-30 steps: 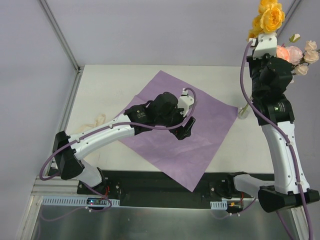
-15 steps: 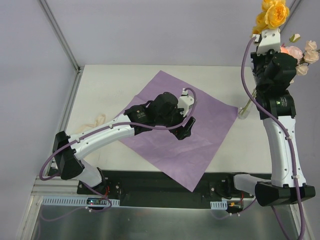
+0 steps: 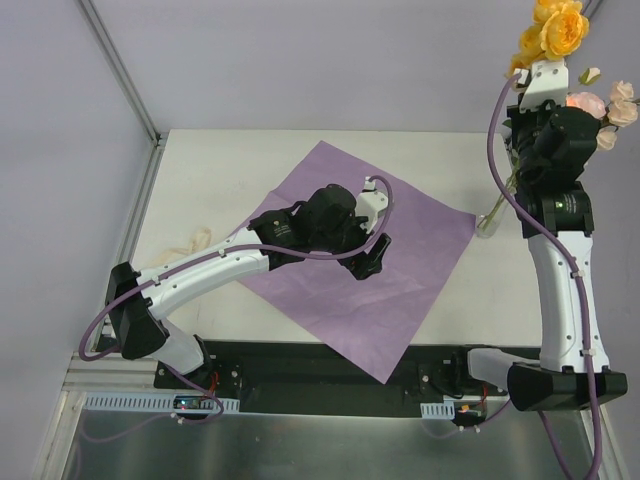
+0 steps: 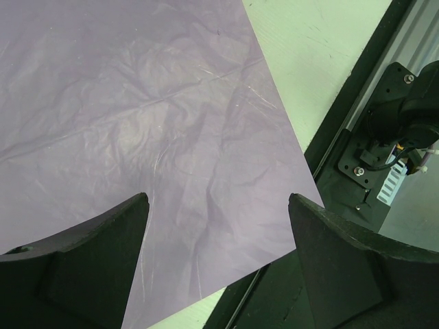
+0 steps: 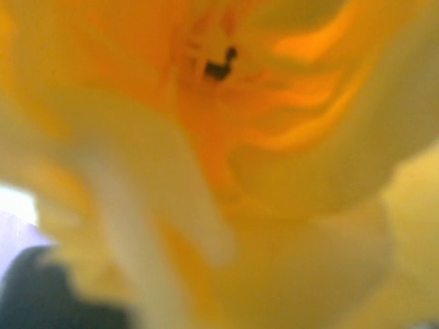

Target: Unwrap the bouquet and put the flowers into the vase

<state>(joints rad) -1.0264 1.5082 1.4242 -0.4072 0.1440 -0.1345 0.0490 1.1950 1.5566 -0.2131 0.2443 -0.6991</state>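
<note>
left pincer (image 4: pixel 218 205): fingers wide apart, nothing between them, hovering over the purple paper (image 3: pixel 330 200), which lies flat on the tabletop (image 3: pixel 220 160) (no use to me for this step).
ribbon (image 3: pixel 190 243): cream, loose at the left of the tabletop, well apart from the rest.
vase (image 3: pixel 489 223): upright, just beside the paper's right corner, on the right arm's side.
right pincer (image 3: pixel 537 68): raised high at the far right, clamped on the flowers (image 3: pixel 556 25). Its own camera shows only blurred yellow petals, so I read the grip from the overhead view.
flowers: yellow blooms on top, pink and cream ones beside the wrist. Long axis near upright with a slight lean, stems running down towards the vase.
key relation: the vase sits below the right pincer, a little to the left. One thin stem reaches the neck, but I can't tell if it's inside.
next (my call): right arm is nearer. Lower along the stem axis, since a lean could tip the short vase.
</note>
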